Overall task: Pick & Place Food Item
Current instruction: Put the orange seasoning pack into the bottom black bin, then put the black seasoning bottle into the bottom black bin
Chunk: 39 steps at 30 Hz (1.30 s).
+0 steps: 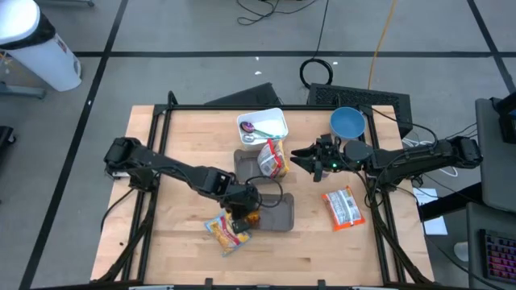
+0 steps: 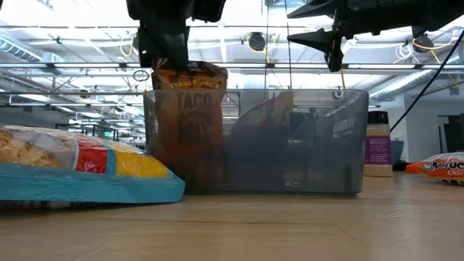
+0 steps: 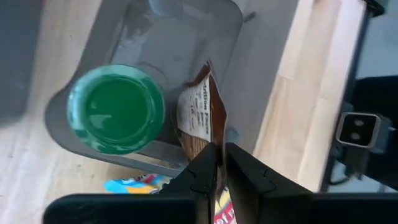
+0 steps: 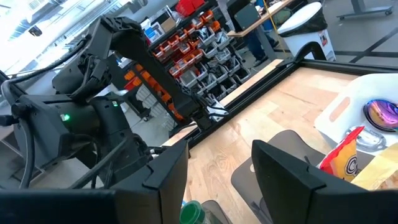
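Pinching a taco seasoning packet [image 2: 187, 109], the left gripper [image 3: 221, 163] stands it inside the grey bin [image 2: 348, 145]. Both wrist views show the green-lidded jar [image 3: 115, 109] there. The right gripper [image 1: 300, 159] hovers half-open, empty.

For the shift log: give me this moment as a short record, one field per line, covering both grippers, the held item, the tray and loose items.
left gripper: shut on the brown taco snack bag, over the grey tray's near-left corner
right gripper: open, empty, hovering beside the tray's far end
grey tray: holds a green-lidded jar
chip bag: flat on the table, beside the tray
orange-and-white packet: on the table, right of the tray
white bin: behind the tray
blue bowl: far right
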Motion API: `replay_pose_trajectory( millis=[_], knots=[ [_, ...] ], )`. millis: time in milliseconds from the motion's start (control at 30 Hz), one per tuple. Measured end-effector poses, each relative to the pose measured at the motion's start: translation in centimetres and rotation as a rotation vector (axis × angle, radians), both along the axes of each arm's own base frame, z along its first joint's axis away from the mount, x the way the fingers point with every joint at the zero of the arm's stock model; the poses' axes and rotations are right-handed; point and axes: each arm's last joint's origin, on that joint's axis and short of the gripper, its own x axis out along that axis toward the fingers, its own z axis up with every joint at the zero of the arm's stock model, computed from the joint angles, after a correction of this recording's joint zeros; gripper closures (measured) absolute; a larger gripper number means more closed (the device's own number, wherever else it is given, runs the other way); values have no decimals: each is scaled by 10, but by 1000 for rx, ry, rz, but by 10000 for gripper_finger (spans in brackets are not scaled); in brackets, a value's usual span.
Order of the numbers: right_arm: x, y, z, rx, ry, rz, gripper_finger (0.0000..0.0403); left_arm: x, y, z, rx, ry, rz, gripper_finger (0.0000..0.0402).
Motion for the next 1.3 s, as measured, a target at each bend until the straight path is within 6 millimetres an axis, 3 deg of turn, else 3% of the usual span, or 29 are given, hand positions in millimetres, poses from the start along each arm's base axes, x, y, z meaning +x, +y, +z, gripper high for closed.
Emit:
replay_pose_trajectory(
  millis=[267, 567, 867, 1100, 1300],
  knots=[
    [0, 0, -1, -2, 7, -1, 232, -17, 17, 41, -20, -120, 26, 364],
    [0, 0, -1, 9, 12, -1, 232, -70, 32, 108, 1, -331, 47, 364],
    [0, 0, -2, 25, 19, -2, 232, -112, 33, 140, -43, -426, 19, 364],
    [0, 0, -2, 18, 20, -8, 232, -111, 29, 148, -56, -511, -7, 364],
    [5, 0, -9, 37, 46, -8, 232, -82, 24, 148, 40, -665, 37, 364]
  ],
)
